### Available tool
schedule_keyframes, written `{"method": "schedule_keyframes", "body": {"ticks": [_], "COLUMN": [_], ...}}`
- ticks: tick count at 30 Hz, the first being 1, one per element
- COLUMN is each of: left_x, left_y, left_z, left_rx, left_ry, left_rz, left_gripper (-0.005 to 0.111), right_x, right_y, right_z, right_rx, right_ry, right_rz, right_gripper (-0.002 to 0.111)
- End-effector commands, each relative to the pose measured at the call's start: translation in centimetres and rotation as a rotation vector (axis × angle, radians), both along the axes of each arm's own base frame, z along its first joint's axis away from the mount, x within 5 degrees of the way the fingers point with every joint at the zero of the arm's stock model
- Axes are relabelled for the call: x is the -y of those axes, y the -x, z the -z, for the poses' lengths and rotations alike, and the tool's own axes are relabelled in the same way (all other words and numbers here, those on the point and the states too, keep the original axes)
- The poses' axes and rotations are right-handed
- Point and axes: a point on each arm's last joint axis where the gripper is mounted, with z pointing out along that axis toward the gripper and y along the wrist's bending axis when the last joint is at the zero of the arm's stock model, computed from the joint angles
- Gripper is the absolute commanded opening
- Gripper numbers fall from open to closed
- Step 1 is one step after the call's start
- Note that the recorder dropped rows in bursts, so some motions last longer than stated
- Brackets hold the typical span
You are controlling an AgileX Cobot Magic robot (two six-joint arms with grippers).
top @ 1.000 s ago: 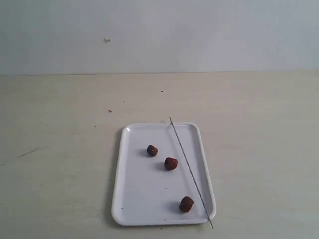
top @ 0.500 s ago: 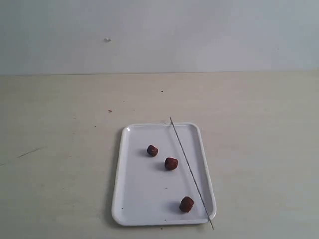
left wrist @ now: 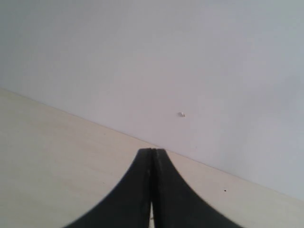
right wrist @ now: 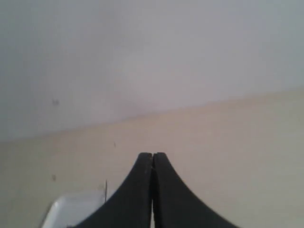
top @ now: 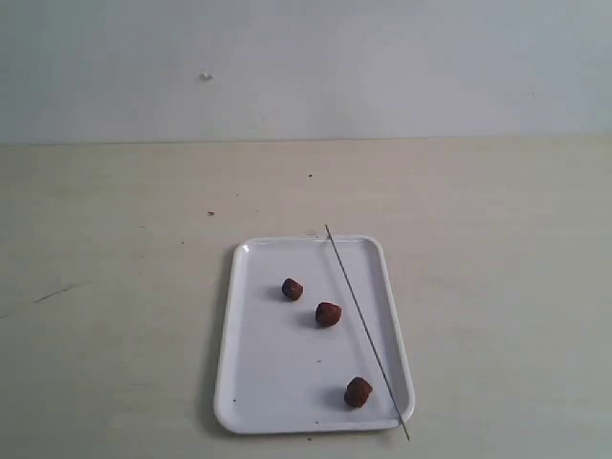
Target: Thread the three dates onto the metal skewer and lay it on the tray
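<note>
A white tray (top: pixel 253 382) lies on the pale table near the front of the exterior view. Three dark reddish-brown dates rest loose on it: one (top: pixel 293 289) toward the back, one (top: pixel 328 314) near the middle, one (top: pixel 359 392) at the front right. The thin metal skewer (top: pixel 363 325) lies slanted across the tray's right side, both ends poking past the rim. Neither arm shows in the exterior view. My left gripper (left wrist: pixel 152 151) is shut on nothing, facing table and wall. My right gripper (right wrist: pixel 152 155) is shut and empty too, with a tray corner (right wrist: pixel 66 211) and the skewer tip (right wrist: pixel 105 189) beside it.
The pale wooden table (top: pixel 115 249) runs back to a plain light wall (top: pixel 382 67). A few small dark specks (top: pixel 210 213) dot the tabletop behind the tray.
</note>
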Motion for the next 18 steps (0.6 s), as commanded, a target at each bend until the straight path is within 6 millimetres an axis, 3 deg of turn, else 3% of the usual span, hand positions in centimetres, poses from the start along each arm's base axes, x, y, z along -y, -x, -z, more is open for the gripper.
{"method": "schedule_keyframes", "body": {"ticks": [1, 11, 15, 18], "left_x": [0.0, 0.0, 0.0, 0.0], "left_y": [0.0, 0.0, 0.0, 0.0], "left_z": [-0.1, -0.1, -0.1, -0.1], "left_rx": [0.009, 0.009, 0.009, 0.009], "left_ry": [0.004, 0.004, 0.004, 0.004], "left_rz": [-0.003, -0.003, -0.003, -0.003], "left_gripper": [0.000, 0.000, 0.000, 0.000], "right_x": [0.2, 0.2, 0.1, -1.0], "right_y": [-4.7, -12.6, -14.7, -15.3], "right_z": [0.1, 1.2, 3.1, 5.0], "right_rx": [-0.198, -0.728, -0.909, -1.016], "right_ry": [0.029, 0.152, 0.122, 0.192], "right_rz": [-0.051, -0.319, -0.368, -0.411], "right_gripper": [0.000, 0.000, 0.000, 0.000]}}
